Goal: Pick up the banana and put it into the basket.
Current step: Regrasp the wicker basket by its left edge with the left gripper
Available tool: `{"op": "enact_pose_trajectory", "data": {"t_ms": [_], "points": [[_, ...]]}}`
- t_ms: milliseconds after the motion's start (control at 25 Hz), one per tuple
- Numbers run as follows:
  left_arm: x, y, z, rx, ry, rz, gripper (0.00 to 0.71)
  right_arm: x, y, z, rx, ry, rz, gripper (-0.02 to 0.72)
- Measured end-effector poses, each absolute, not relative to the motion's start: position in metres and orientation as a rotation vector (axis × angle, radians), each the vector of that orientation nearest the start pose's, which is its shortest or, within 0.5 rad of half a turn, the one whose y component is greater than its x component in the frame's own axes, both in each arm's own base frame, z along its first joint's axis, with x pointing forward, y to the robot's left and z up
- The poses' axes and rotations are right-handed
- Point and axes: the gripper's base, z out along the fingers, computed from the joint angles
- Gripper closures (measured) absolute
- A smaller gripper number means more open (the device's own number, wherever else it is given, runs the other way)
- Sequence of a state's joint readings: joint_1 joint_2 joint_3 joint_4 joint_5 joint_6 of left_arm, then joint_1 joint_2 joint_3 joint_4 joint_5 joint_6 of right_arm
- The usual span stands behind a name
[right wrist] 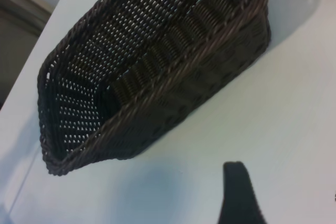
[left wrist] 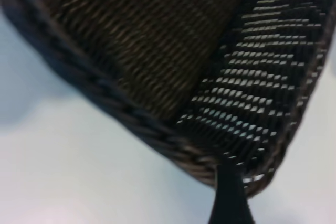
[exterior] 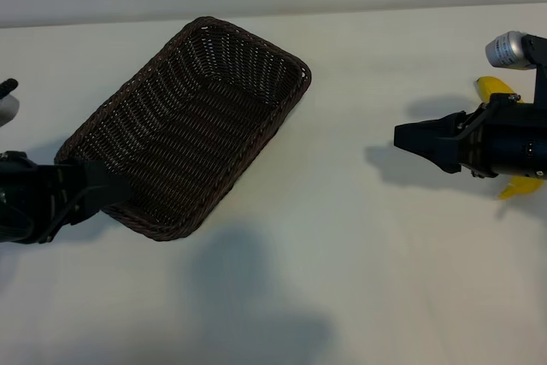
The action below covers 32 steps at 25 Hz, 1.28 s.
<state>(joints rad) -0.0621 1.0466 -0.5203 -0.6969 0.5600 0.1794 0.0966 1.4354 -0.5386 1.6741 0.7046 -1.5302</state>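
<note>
The dark brown woven basket [exterior: 190, 130] lies slantwise left of the table's middle, with nothing in it. The banana [exterior: 495, 88] lies at the far right, mostly hidden behind my right arm; only its two yellow ends show. My right gripper [exterior: 406, 137] is open and holds nothing, its tips pointing toward the basket, well past the banana. One of its fingers [right wrist: 239, 192] shows in the right wrist view, short of the basket [right wrist: 157, 72]. My left gripper [exterior: 115, 190] is open at the basket's near left corner. One finger [left wrist: 229, 198] reaches the braided rim [left wrist: 157, 135].
The white table [exterior: 359, 245] stretches between the basket and the right arm. The grey cylinder [exterior: 508, 49] at the far right is the camera on the right arm. A soft shadow lies on the table in front of the basket.
</note>
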Motion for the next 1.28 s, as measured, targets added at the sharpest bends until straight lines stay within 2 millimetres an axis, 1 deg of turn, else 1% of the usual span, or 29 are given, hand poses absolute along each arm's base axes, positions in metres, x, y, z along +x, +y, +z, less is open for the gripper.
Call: {"op": "enact_pose_trajectory", "data": {"t_ms": [520, 800, 960, 1160, 1280], "points": [[0.176, -0.030, 0.226, -0.462, 2.547, -0.476, 0.204, 0.234, 0.082, 0.196, -0.279, 2.240, 0.943, 0.259], [0.178, -0.028, 0.227, -0.523, 2.523, -0.461, 0.204, 0.234, 0.082, 0.196, -0.280, 2.239, 0.945, 0.259], [0.183, -0.027, 0.223, -0.546, 2.510, -0.461, 0.204, 0.234, 0.082, 0.196, -0.282, 2.238, 0.950, 0.259], [0.193, -0.027, 0.210, -0.583, 2.549, -0.447, 0.204, 0.234, 0.082, 0.196, -0.283, 2.237, 0.951, 0.259], [0.198, -0.027, 0.206, -0.593, 2.543, -0.438, 0.204, 0.234, 0.082, 0.196, -0.283, 2.237, 0.952, 0.259]]}}
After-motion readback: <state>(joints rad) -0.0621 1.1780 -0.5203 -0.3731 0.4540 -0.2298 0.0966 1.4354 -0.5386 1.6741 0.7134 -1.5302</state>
